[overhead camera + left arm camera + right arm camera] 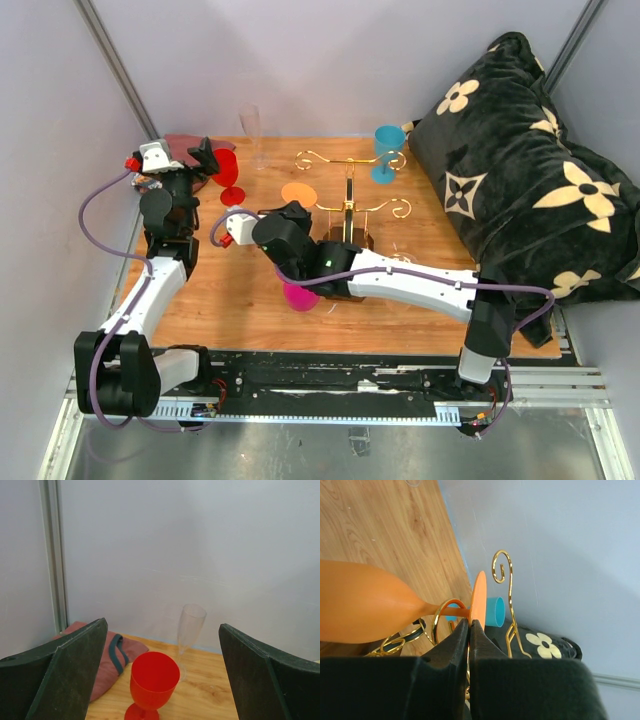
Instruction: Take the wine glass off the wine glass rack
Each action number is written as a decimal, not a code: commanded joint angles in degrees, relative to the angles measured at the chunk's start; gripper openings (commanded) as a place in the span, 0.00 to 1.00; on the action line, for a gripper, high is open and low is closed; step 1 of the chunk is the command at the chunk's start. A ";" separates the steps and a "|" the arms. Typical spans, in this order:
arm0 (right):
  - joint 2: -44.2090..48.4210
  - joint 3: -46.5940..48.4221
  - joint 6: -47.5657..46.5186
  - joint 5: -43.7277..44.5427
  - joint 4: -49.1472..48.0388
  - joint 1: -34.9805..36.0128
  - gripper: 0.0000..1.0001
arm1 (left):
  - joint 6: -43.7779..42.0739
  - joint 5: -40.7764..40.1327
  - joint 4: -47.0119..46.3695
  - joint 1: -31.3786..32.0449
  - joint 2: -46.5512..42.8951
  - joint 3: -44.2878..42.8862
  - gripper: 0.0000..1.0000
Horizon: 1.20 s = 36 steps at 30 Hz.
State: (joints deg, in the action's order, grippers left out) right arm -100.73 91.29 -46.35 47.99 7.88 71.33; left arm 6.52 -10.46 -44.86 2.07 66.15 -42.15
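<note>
The orange glass (365, 607) hangs bowl down on the left side of the rack (347, 205), its stem in a gold wire loop and its foot above the wire. The right hand (470, 625) is closed, and its tips appear to pinch the rim of that foot. The left hand (161, 630) is wide open at the far left of the table (220, 300), above the red glass (154, 677), and holds nothing.

The step in hand looks like sliding the glass out of the wire. To do it well, keep the pinch firm, since a thin rim could slip or twist. Move along the line of the wire toward its open end, probably to the left, holding the foot level and just above the wire so the stem does not snag. Do not pull up or sideways, as the rack could tip and hit the blue glass (388, 150) behind its far right arm. Mind the pink glass (300, 296) near the base.
</note>
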 commanded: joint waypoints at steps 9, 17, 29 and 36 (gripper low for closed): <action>6.26 -1.82 0.43 2.79 -0.05 -1.92 0.01 | 0.50 -0.37 -0.36 0.31 -0.67 0.39 1.00; 10.01 -5.52 4.60 2.48 4.04 2.86 0.01 | 0.60 -3.42 1.42 0.31 -1.69 0.48 1.00; 12.47 -8.26 0.49 2.98 -3.41 8.02 0.01 | 5.43 -6.29 11.10 -1.98 -4.91 -2.41 1.00; 10.23 -4.75 -2.43 0.45 -8.92 9.71 0.01 | 10.04 -10.79 20.09 -3.55 -7.21 -5.16 1.00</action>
State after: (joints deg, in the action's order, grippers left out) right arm -90.06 83.70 -46.41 49.36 4.82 78.76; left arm 12.58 -17.26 -31.03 0.14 60.60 -43.29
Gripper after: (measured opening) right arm 0.022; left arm 0.994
